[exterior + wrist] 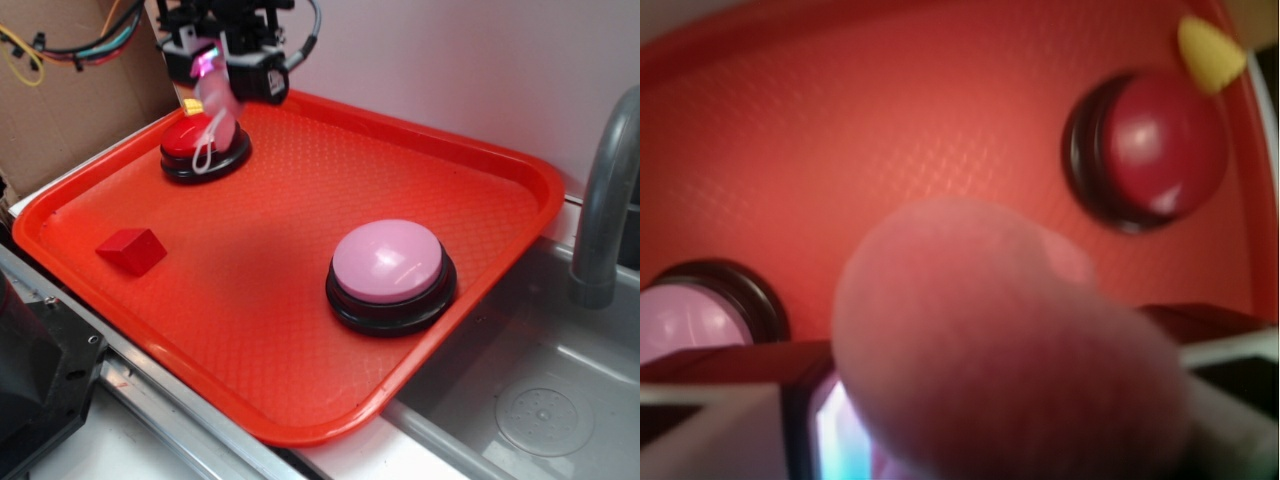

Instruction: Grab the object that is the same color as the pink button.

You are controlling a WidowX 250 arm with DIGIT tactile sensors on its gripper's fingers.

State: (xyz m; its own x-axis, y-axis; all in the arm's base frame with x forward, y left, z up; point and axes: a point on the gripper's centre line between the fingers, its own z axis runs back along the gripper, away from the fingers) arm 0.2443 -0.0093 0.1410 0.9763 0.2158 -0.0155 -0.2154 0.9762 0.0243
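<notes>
At the eleven o'clock corner of the red tray (480, 160), our hand (212, 72) hangs above the red-domed button (200, 140), clenched on the pink plush toy (218, 112). The toy dangles from between the jaws, its thin white string (205, 150) looping down over the dome. From the wrist view the toy (1010, 350) fills the lower frame as a blurred pink mass, so we judge it sits firmly between the pads, though we cannot see the contact itself.

We read the step in hand as securing and lifting the grasp. To do it well, we would keep the jaws clamped and rise straight up, so that the string comes clear of the red dome without snagging on it or pressing it. The toy is soft and floppy, so we expect it to sag and swing; a slow lift should keep it from slipping out.

The tray carries three other things. The pink button (388, 262) stands at about four o'clock, well apart from our hand. A red block (132, 250) lies near the eight o'clock edge. A small yellow piece (1210, 52) peeks out just beyond the red-domed button; we cannot tell what it is. Beside the tray at three o'clock lies a sink (560, 400) with a grey faucet (605, 200).
</notes>
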